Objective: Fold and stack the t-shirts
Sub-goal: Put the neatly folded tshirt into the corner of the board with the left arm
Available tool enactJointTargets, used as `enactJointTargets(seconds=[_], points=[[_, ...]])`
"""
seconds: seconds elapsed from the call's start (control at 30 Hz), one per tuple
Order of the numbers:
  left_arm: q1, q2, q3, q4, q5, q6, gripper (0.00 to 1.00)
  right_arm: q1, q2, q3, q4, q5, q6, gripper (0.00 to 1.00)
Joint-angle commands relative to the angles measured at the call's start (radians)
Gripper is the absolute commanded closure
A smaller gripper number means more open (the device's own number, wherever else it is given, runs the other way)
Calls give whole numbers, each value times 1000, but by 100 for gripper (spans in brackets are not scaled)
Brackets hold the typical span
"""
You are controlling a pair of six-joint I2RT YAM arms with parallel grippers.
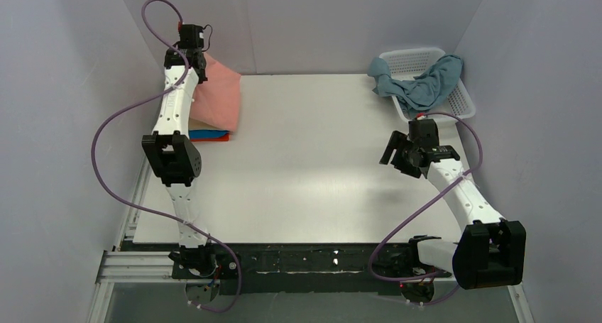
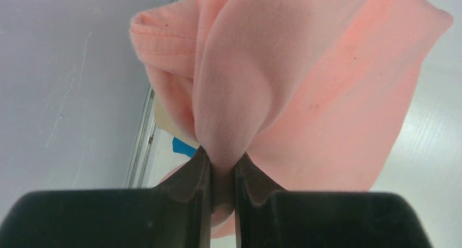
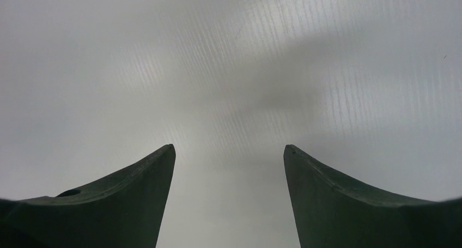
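Salmon-pink soft cloth t-shirt (image 2: pixel 321 84) hangs bunched from the left gripper (image 2: pixel 222 159) at the far left corner of the white table (image 1: pixel 312 160), close to the side wall. In the left wrist view we see the two dark fingers pressed together on a thick fold of the pink cloth, with the rest of the garment drooping away below. Under it lies a low pile at the table's left edge, showing a bright blue folded shirt (image 1: pixel 207 133) and a thin orange cloth edge (image 1: pixel 217 138).

Across the table, the right gripper (image 3: pixel 229 147) hovers over bare tabletop with its fingers spread wide and nothing between them. Just beyond it, a dusty grey-blue t-shirt (image 1: pixel 426 85) lies crumpled over the rim of a white plastic lattice basket (image 1: pixel 408 53) in the far right corner.

We judge the pink shirt is being carried to the pile, with the grey-blue one yet to be folded. The risks, as we read them:

- The pinch holds a rolled fold, not a flat hem. The cloth could creep out of the fingers and drop short.
- Held at one point only, the shirt may land in a heap and lose its fold.
- A trailing edge could drag the blue and orange layers askew.
- Pulling the grey-blue shirt later could tip or slide the light basket it is caught over.
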Motion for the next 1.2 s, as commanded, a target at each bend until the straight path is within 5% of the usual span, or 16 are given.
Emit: enactJointTargets(seconds=[0.0,0.17,0.7,0.73,0.77,0.83,1.0,1.17], points=[[79,26,-37,41,85,2,100,-6,3,75,-34,25,8,19],[119,67,-51,105,92,60,100,-6,-29,93,-66,29,33,11],[222,154,-86,184,152,36,98,-6,-114,143,-186,114,29,9],[228,156,-88,186,154,32,93,-6,-116,144,-190,115,27,8],[233,157,-88,184,162,29,69,-6,-118,146,-192,115,25,8],[239,154,-90,174,188,21,7,-6,-119,150,-204,118,24,8],[240,129,-3,83,181,-85,2,-6,-132,160,-219,134,21,8],[240,24,9,13,332,-220,2,-6,-159,147,-208,132,20,7]])
